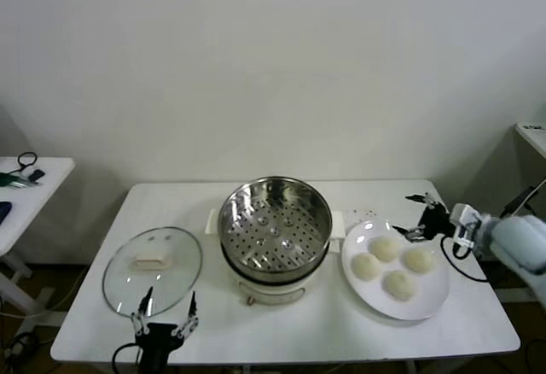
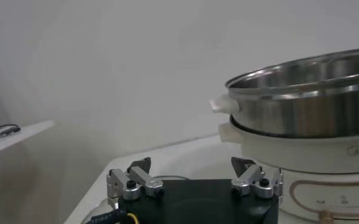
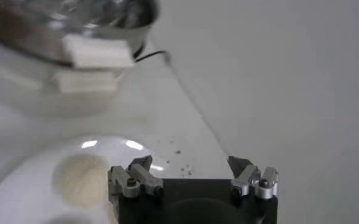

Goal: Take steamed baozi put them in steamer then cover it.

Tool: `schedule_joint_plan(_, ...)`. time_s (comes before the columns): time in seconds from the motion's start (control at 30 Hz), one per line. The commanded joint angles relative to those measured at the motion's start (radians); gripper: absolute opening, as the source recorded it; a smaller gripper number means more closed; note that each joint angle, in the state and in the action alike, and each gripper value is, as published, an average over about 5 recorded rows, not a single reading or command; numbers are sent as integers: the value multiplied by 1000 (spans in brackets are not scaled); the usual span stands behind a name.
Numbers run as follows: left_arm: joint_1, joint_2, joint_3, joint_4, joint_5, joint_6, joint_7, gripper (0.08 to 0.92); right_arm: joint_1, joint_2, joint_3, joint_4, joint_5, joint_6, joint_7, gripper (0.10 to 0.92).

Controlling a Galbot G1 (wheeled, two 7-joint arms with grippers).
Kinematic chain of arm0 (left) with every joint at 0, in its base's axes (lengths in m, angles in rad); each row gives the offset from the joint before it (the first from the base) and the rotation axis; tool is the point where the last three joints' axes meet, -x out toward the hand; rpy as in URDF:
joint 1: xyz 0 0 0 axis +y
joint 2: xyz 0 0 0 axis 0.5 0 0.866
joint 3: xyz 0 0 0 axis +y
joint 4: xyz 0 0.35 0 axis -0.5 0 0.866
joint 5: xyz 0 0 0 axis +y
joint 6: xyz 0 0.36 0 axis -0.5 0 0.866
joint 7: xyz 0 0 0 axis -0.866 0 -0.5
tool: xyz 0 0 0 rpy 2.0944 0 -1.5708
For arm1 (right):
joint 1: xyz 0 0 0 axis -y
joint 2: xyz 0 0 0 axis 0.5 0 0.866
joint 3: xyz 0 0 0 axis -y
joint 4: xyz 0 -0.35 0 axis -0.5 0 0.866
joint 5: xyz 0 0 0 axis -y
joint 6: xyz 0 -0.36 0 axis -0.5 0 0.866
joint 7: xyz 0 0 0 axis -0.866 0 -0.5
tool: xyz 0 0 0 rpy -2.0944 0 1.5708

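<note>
The steamer (image 1: 275, 220), a shiny perforated steel basket, sits on its cream pot base (image 1: 271, 289) at the table's middle, with nothing in it. Several cream baozi (image 1: 384, 248) lie on a white plate (image 1: 431, 295) to its right. The glass cover (image 1: 175, 276) with its cream handle (image 1: 150, 262) lies flat on the table to the left. My left gripper (image 1: 171, 299) is open at the front edge, just in front of the cover. My right gripper (image 1: 408, 214) is open above the plate's far rim, nothing between its fingers. The right wrist view shows one baozi (image 3: 78, 176) below that gripper (image 3: 190, 161).
A side table (image 1: 34, 186) with dark items stands at the far left, and a shelf edge (image 1: 533, 135) at the far right. In the left wrist view the steamer (image 2: 307, 103) rises beyond the left gripper (image 2: 191, 163).
</note>
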Motion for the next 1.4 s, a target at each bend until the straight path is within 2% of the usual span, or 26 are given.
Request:
schedule_joint_plan(0.03,3,-4,4,2,9,-1,0,823,980,60,-1027,-203,-87,115,-362,823)
schedule_joint_plan(0.17,10,-9,3,-1,11,-5,-2,823,1036,178,-1130,-275,-52,74,-351,823)
schedule_joint_plan(0.33,18,-23,5,-4,18,-11,-5,823,968,255,-1121,-336,-15,14,-317,823)
schedule_joint_plan(0.6,29,-32,-1,-14,23,-15,-7,823,780,301,-1020,-364,-16,-64,-270,823)
schedule_joint_plan(1.03,32,-38,-3,-7,29,-15,-8,823,558,388,-804,-497,-70,-66,-204,823)
schedule_joint_plan(1.4,33,-35,-1,-3,30,-14,-8,823,477,426,-724,-545,-84,-65,-175,823)
